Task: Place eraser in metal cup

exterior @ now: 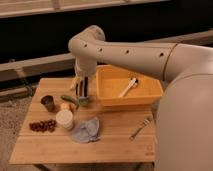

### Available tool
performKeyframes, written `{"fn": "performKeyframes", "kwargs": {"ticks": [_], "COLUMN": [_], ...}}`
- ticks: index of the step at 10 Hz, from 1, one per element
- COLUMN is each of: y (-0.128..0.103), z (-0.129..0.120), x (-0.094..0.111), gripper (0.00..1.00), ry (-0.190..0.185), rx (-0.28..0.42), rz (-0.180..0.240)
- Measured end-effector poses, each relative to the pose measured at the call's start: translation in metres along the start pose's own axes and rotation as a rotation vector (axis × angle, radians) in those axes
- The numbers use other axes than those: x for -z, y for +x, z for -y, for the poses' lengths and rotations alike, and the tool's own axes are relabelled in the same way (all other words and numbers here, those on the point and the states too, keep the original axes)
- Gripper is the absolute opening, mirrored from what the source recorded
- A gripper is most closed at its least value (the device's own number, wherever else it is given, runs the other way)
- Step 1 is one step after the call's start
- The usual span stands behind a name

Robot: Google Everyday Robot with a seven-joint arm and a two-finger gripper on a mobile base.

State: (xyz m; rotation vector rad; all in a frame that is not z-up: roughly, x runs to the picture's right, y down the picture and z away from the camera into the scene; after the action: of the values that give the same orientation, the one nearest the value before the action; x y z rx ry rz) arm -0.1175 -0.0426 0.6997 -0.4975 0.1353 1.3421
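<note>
My hand (84,95) hangs just left of the yellow bin (150,95), above the bench (115,140); I cannot tell its grip. The dark shape there is my gripper's fingers (83,86). The metal cup (48,103) stands apart, leftward.

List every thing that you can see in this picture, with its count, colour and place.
table: one, light wood, under everything
bin: one, yellow, rear right of the table
utensil: one, white, inside the bin
metal cup: one, dark grey, left side
white cup: one, front right of the metal cup
grapes: one bunch, dark red, front left
cloth: one, blue-grey, right of the white cup
fork: one, silvery, front right
green vegetable: one, between metal cup and bin
gripper: one, dark, high above the table, left of the bin
arm: one, cream, above the table
</note>
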Motion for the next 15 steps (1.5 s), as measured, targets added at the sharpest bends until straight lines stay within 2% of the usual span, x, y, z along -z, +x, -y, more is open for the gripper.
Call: {"fn": "performKeyframes", "kwargs": {"ticks": [3,9,15], "y": [-0.003,-0.020,-0.047], "z": [-0.031,-0.079,-0.132], "x": [-0.012,-0.062,-0.085], "gripper": [0.00,0.00,0.00], "ry": [-0.041,-0.118,-0.240], "rx": [0.073,0.219,0.344], "rz": [0.004,0.032,0.091]}}
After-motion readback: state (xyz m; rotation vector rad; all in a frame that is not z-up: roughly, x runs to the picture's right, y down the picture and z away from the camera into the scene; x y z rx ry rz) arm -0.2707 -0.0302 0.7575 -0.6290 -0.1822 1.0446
